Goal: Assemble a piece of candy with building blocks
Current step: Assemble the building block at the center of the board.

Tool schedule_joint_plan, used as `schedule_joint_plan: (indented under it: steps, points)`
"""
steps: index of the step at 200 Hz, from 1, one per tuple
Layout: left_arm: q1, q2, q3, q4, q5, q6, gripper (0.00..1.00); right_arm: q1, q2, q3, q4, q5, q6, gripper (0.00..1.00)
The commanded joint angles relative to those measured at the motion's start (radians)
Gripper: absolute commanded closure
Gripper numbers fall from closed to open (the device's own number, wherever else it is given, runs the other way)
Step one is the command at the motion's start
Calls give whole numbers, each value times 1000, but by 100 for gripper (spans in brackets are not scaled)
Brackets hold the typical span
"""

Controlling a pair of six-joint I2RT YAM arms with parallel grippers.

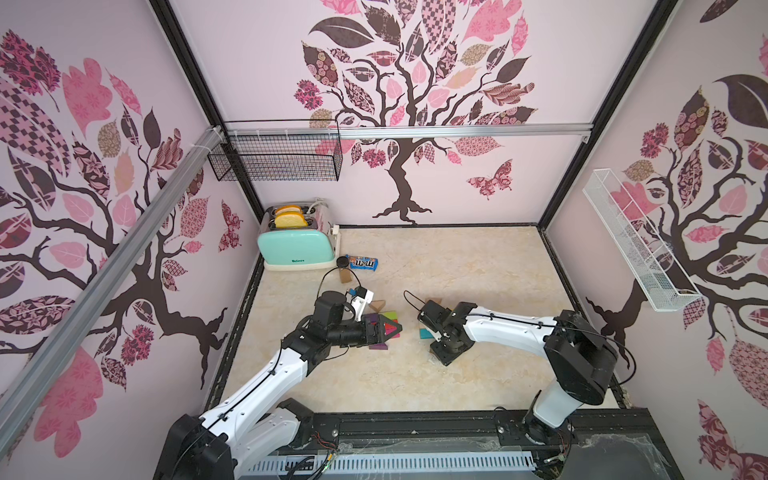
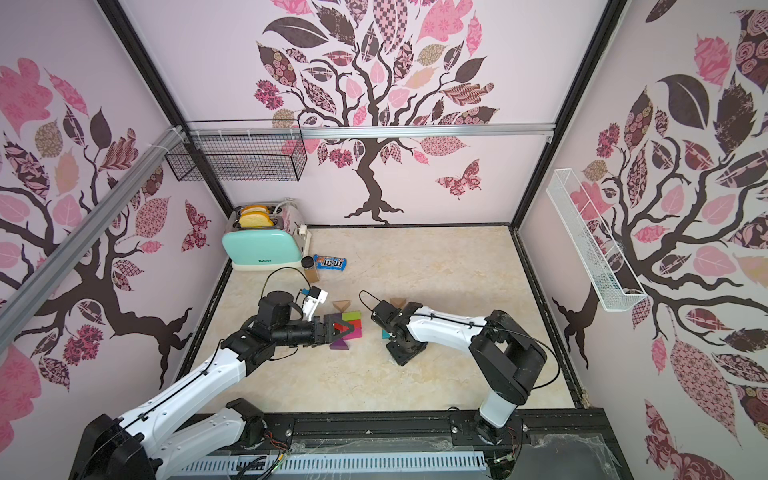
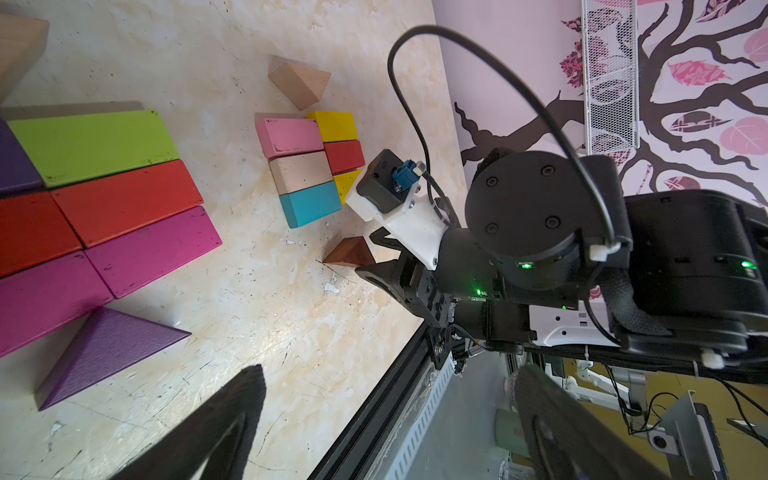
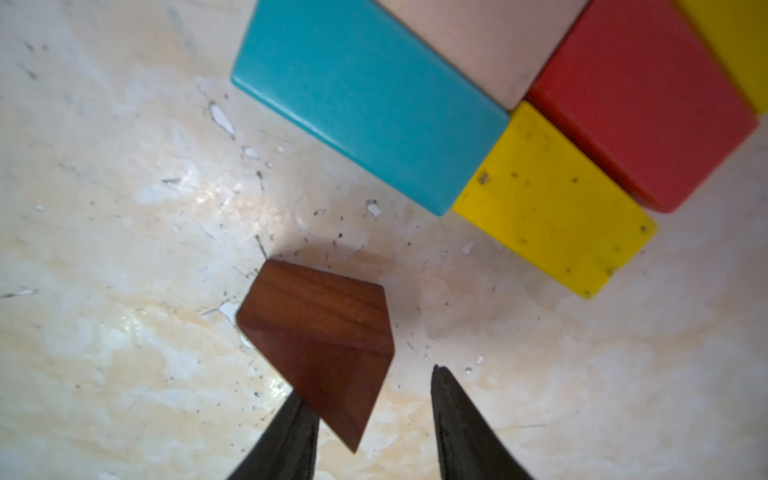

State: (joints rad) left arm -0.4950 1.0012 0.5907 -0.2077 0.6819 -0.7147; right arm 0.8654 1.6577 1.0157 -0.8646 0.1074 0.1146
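The building blocks lie in two groups on the marble table. Green [image 3: 95, 145], red [image 3: 124, 199] and magenta [image 3: 153, 249] rectangles with a purple triangle [image 3: 104, 353] lie under my left gripper [image 1: 390, 328], which hovers wide open and holds nothing. Pink [image 3: 289, 137], tan [image 3: 301, 172], teal [image 4: 365, 104], yellow [image 4: 552, 224] and red [image 4: 640, 112] rectangles form the other group. Near it a brown triangle [image 4: 320, 332] rests on the table. My right gripper [image 4: 370, 386] stands over it, open: one finger touches the triangle and the other is clear of it.
A tan triangle [image 3: 301, 83] lies beyond the right group, and another [image 1: 377, 306] beside the left group. At the back left stand a mint toaster [image 1: 297, 245], a blue M&M's packet [image 1: 362, 262] and a small jar [image 1: 343, 270]. Wire baskets [image 1: 276, 160] hang on the walls.
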Motion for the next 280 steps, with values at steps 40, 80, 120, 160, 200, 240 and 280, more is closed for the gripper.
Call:
schedule_joint_plan:
  steps: [40, 80, 120, 160, 200, 240, 280]
  points:
    - [5, -16, 11, -2, -4, 15, 2, -6, -13, 47, -48, 67, 8, 54]
    - [4, -14, 11, -2, -4, 15, 2, -14, -10, 57, -54, 85, -4, 55]
    - [4, -16, 9, -5, -5, 16, 2, -17, -9, 63, -36, 70, -17, 56]
    - [4, -20, 5, -7, -8, 17, 2, -17, 8, 66, -14, 49, -18, 56]
    - [3, -22, 1, -6, -12, 18, 2, -17, 22, 62, 3, 44, -18, 57]
    - [4, -20, 4, -8, -11, 21, 2, -16, 33, 66, 15, 39, -19, 58]
    - [5, -15, 6, -10, -13, 22, 2, -20, 51, 81, 17, 39, -27, 59]
